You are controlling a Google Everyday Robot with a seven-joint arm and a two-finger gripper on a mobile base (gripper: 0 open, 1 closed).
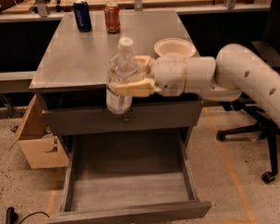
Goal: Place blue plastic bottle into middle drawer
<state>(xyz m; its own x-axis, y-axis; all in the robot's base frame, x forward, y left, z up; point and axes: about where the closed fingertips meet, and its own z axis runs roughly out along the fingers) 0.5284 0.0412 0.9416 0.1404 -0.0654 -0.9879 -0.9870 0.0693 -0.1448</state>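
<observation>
The blue plastic bottle [121,76], clear with a white cap and pale label, hangs upright in the air in front of the cabinet's top edge, above the open drawer. My gripper [130,77] is shut on the bottle's middle, its tan fingers [133,88] wrapped around it from the right. The white arm [233,78] reaches in from the right. The middle drawer [130,192] is pulled out below, wide and grey with a plank floor, nothing inside. The bottle's base is level with the closed drawer front above it.
A dark blue can [82,15] and a red-orange can [112,17] stand at the back of the cabinet top [74,59]. A white bowl [174,47] sits at its right. A cardboard box [37,139] is at the left, an office chair base [252,134] at the right.
</observation>
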